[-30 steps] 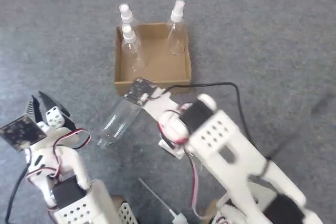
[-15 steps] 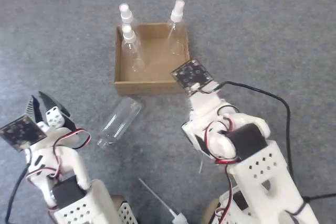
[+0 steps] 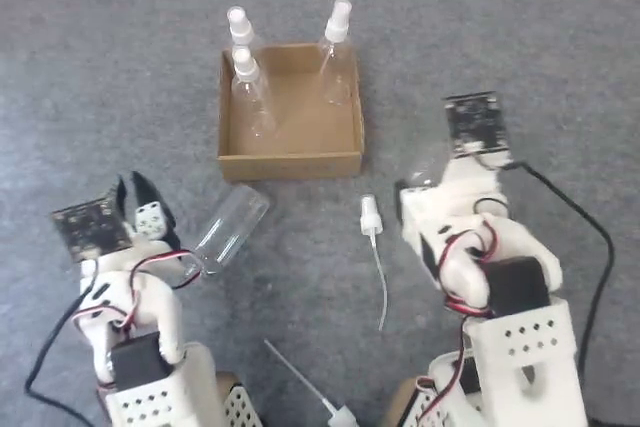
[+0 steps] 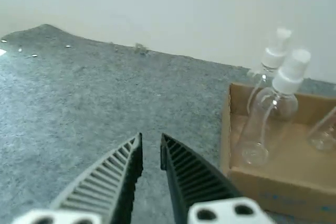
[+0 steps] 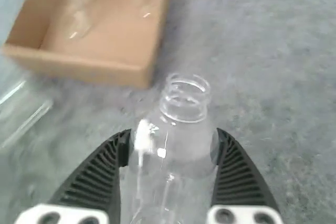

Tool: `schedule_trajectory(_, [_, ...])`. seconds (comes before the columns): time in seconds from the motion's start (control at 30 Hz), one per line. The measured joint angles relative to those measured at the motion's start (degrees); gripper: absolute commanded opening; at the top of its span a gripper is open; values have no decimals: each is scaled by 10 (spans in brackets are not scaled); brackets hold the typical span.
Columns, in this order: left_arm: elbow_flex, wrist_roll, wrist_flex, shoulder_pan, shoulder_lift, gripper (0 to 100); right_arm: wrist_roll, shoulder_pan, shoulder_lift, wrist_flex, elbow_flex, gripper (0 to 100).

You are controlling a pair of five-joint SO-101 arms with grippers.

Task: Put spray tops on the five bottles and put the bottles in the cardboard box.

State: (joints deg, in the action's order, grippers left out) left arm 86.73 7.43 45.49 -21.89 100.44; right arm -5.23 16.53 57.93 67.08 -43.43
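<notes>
Swinging away from the middle of the table over the last second, the right arm now stands off to the right. Its right gripper [image 5: 173,137] is clamped on the held bottle [image 5: 184,108], whose open neck points toward the cardboard box [image 3: 290,164]. That move has uncovered a spray top [image 3: 369,215] lying on the carpet [image 3: 520,47] just beside the arm, its long tube trailing back. The left gripper [image 4: 150,142] has shifted in toward the lying bottle [image 3: 228,227], also uncapped, and is empty, its fingers only narrowly parted. Capped bottles [image 3: 250,92] stand at the box; whether the far corner one is inside or just behind it I cannot tell. A second spray top [image 3: 340,413] lies near the arm bases. The likely trouble is the thin tube: it could miss the neck and bend if the held bottle tilts or slips in the grip. The lying bottle, being round, could roll away if nudged by fingers that have not opened wide enough.
</notes>
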Motion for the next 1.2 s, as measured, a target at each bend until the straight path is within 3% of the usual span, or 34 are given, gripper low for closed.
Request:
schedule_trajectory(0.4, [-70, -126, 117, 156, 0, 48, -59, -119, 11, -63, -32, 76])
schedule_trajectory(0.77, [-170, -235, 289, 302, 7, 48, -64, -139, 11, -72, -32, 76])
schedule_trajectory(1.03, [-170, -300, 317, 322, 7, 47, -64, -139, 11, -72, -32, 76])
schedule_trajectory(1.2, [-181, -326, 317, 335, -84, 47, -64, -139, 11, -72, -32, 76])
